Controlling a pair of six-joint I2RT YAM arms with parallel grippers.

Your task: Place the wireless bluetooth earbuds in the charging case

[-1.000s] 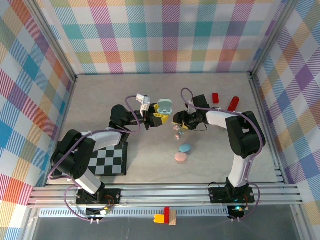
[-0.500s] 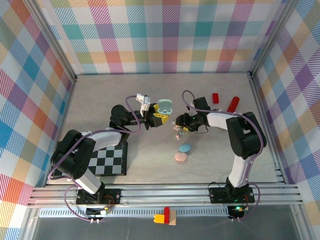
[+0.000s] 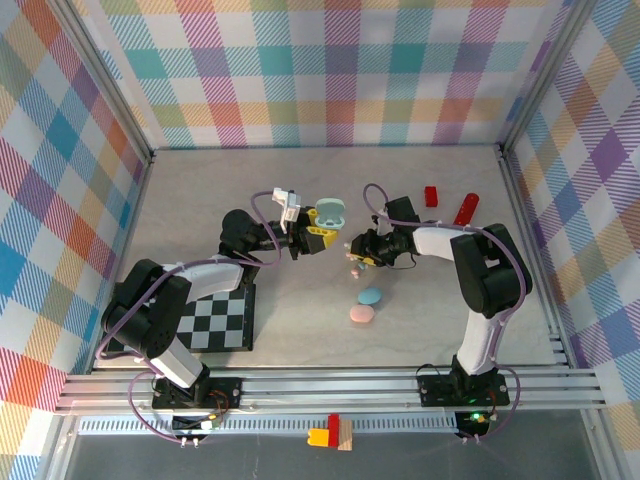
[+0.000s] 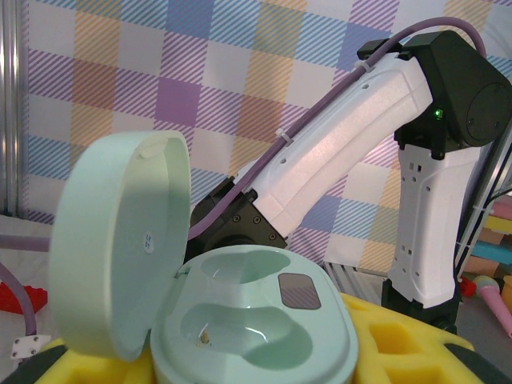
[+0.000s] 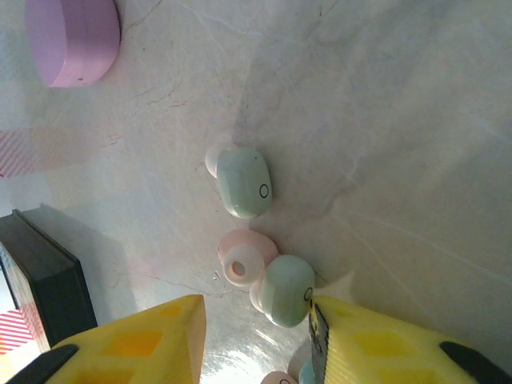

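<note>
The left end effector (image 3: 314, 230) pinches the mint charging case (image 4: 256, 324) between its yellow pads, a little left of the middle of the surface (image 3: 190, 200) and apparently held clear of it. The lid (image 4: 120, 240) stands open, tipped back to the left. Both wells look empty, so no bud is seated yet.

Just to the right, the right end effector (image 5: 254, 332) hangs low over the earbuds (image 3: 353, 270), which lie in a loose cluster near the middle of the surface. Its fingers are spread and grip nothing. One mint earbud (image 5: 244, 182) lies ahead of the fingers, a pink earbud (image 5: 242, 260) sits behind it, and a second mint earbud (image 5: 288, 290) lies against the inner side of the right-hand finger.

The step in hand looks like picking the first bud. Since the case is mint, a mint bud is the likely choice. The next move calls for centring the fingers on one bud alone, closing gently so it doesn't squirt out, and carrying it left to an empty well.

On the surface, pale and marble-veined, a checkered mat (image 3: 215, 322) lies toward the near left corner. A blue case (image 3: 371, 296) and a pink case (image 3: 361, 314) sit nearer the front edge than the buds, and two red blocks (image 3: 431, 195) lie toward the far right corner. Pastel plaid walls (image 3: 330, 70) close in three sides.
</note>
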